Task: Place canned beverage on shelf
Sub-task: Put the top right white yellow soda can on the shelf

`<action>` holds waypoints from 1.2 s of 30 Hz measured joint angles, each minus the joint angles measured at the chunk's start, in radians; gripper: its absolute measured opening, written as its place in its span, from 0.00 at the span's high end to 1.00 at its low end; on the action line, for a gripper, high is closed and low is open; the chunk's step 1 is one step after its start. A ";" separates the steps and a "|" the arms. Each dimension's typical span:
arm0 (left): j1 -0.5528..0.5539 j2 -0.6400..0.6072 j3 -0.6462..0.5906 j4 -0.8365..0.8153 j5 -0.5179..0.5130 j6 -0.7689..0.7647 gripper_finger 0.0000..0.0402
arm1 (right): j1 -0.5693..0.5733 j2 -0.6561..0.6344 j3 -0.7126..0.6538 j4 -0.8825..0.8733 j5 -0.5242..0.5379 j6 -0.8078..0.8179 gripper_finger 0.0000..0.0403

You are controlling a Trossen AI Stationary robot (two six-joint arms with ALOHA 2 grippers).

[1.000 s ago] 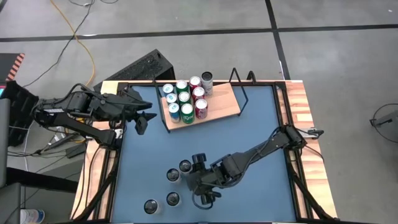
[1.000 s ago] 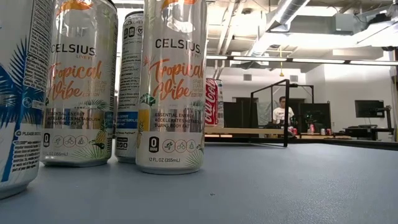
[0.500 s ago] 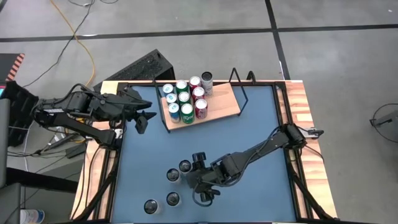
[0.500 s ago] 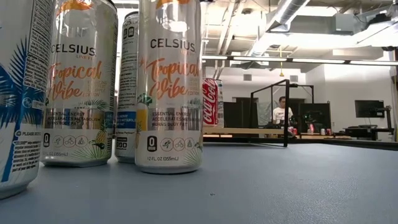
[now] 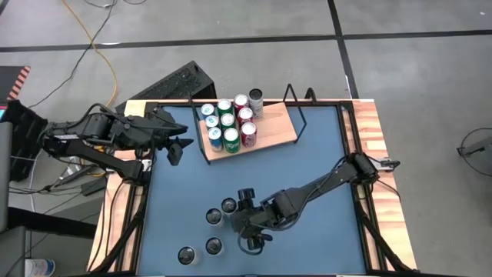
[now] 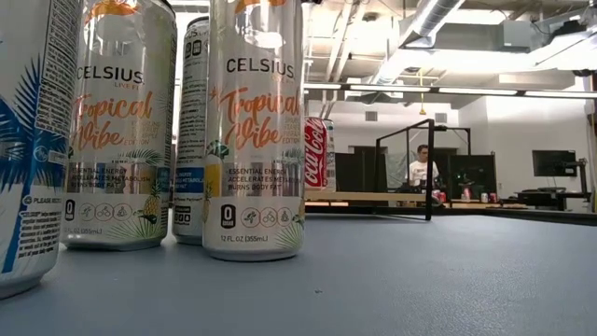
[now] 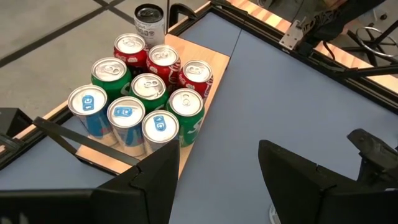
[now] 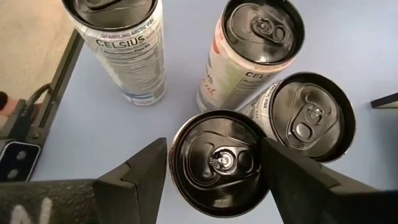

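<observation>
I see the right gripper (image 5: 240,201) low over the loose cans near the table's front edge, its fingers (image 8: 134,168) straddling a black-topped can (image 8: 217,160); they flank its rim, though I cannot tell whether they actually touch it; the left gripper (image 5: 181,146) hovers with fingers apart and nothing in it beside the shelf (image 5: 273,127), where ten cans (image 7: 146,93) stand clustered.

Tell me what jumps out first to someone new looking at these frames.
The right gripper sits over the near middle of the blue table, its fingers straddling the black top of a Celsius can in a cluster of four. Next, the tight pack of red, green and blue cans at one end of the shelf at the far edge. The left gripper waits, open, beside that shelf.
</observation>
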 joint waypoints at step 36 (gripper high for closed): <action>0.000 0.000 0.000 0.000 -0.003 0.013 0.49 | 0.003 -0.010 0.081 -0.082 0.010 0.016 0.10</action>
